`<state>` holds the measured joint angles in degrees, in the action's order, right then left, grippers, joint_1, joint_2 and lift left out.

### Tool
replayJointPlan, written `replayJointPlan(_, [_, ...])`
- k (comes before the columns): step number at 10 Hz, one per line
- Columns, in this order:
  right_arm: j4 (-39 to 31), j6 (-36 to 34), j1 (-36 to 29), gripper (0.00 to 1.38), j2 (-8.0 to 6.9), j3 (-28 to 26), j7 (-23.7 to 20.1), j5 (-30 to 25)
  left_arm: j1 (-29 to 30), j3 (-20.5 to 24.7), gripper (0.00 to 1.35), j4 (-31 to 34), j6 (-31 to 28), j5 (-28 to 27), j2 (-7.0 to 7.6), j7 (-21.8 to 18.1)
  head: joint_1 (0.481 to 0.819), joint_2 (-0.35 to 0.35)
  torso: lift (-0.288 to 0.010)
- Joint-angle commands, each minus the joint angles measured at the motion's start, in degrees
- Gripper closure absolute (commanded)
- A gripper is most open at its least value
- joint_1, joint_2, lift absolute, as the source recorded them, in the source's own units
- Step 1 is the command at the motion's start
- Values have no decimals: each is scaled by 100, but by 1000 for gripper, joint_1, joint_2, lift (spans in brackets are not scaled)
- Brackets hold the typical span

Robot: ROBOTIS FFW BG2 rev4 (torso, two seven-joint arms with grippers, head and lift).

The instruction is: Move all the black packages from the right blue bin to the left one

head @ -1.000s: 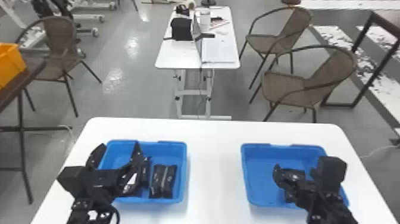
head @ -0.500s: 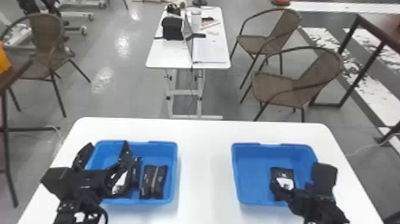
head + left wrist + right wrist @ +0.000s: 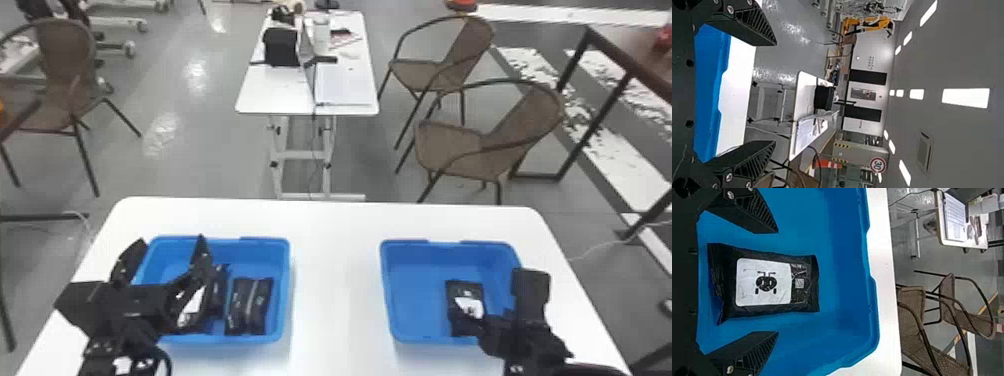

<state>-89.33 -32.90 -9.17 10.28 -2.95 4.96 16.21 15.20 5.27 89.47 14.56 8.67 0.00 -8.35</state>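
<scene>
black packages (image 3: pixel 233 310) share the white table (image 3: pixel 335 250): several in the left bin (image 3: pixel 272 260), one in the right bin (image 3: pixel 412 285). left gripper (image 3: pixel 170 242) gapes wide at its bin; right gripper (image 3: pixel 492 292) gapes too, the lone package (image 3: pixel 805 297) centred between its fingers, touching neither.

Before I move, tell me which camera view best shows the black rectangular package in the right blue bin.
The right wrist view: the black package with its white label lies in full sight, close up. The head view shows it smaller, partly behind the right gripper.
</scene>
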Motion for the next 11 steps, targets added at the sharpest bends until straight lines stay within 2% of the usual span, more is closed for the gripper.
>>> replayJointPlan(1, [170, -58, 55, 102, 0, -22, -13, -39, 0, 9, 144, 0, -6, 3, -15, 0, 695, -64, 0])
replayJointPlan(4, [715, 258, 222, 102, 71, -48, -505, -268, 0, 9, 144, 0, 12, -5, -15, 0, 695, -69, 0])
replayJointPlan(8, [1146, 478, 407, 102, 71, -48, -681, -329, 9, 9, 145, -9, 29, -5, -15, 0, 695, -79, 0])
replayJointPlan(10, [1524, 742, 600, 104, 71, -48, -1094, -479, 9, 9, 145, 0, 38, -5, -15, 0, 695, -76, 0])
replayJointPlan(11, [1524, 724, 618, 177, 62, -39, -1112, -496, 9, 9, 144, 0, 38, -5, -15, 0, 695, -70, 0])
